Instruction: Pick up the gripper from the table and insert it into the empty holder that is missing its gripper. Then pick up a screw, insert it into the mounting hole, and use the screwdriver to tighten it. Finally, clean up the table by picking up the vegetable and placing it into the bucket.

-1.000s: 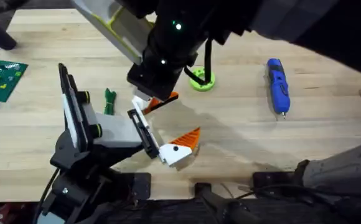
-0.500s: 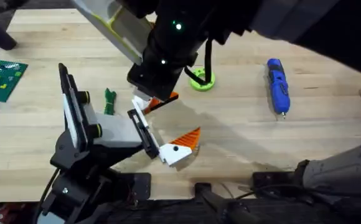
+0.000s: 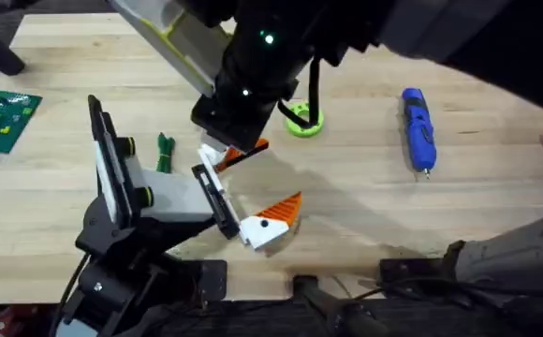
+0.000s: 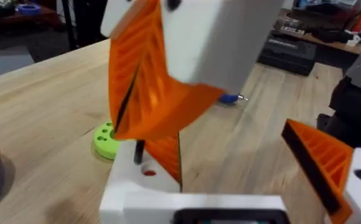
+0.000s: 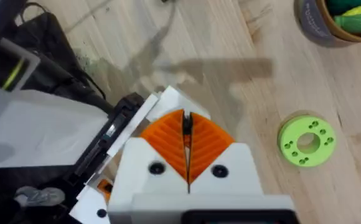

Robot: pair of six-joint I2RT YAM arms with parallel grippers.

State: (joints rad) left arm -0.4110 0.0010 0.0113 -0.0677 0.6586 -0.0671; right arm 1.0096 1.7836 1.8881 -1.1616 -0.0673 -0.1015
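Stand [image 3: 150, 201] at table's [image 3: 365, 215] near left, vegetable [image 3: 165, 150] just behind it, ring [image 3: 303, 119] mid-table, screwdriver [image 3: 418, 129] far right

Matt wooden table [image 3: 365, 197] (visible grain)

A workshop: wooden bench [image 3: 365, 201], green circuit board [image 3: 5, 117], electronics behind.

Part of the lettering on the dark cup can be read: "of" and "gies".
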